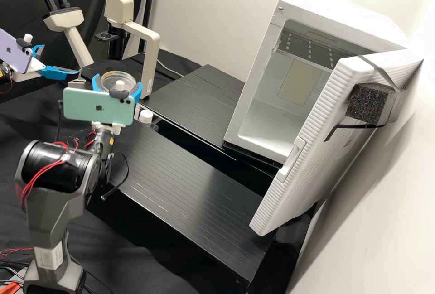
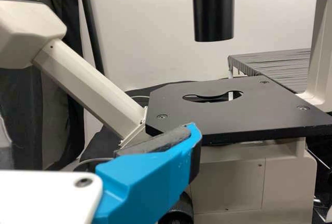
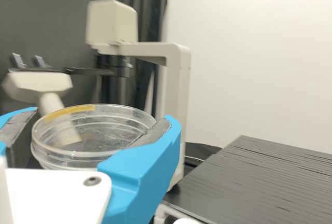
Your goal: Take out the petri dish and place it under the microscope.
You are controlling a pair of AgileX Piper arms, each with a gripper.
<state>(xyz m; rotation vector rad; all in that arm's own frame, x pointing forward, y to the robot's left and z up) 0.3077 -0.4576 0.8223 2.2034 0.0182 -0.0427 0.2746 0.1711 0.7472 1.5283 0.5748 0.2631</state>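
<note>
In the high view my right gripper (image 1: 117, 82), on the nearer arm, is closed around the sides of the clear round petri dish (image 1: 123, 76), level in front of the microscope (image 1: 148, 40). My left gripper (image 1: 60, 60) is at the left, beside the microscope, fingers apart and holding nothing. The right wrist view has my right gripper (image 3: 100, 119) with a blue finger on either side of the dish (image 3: 88, 155), which has a yellow strip on its rim. In the left wrist view, my left gripper (image 2: 111, 143) shows one blue finger before the black stage (image 2: 244, 117), whose opening holds no dish.
A white incubator (image 1: 272, 122) stands at the right, its door (image 1: 312, 149) swung open. Two black ribbed platforms (image 1: 190, 194) lie before it and beside the microscope. A white-capped bottle (image 1: 146, 116) is close to the right of the right gripper.
</note>
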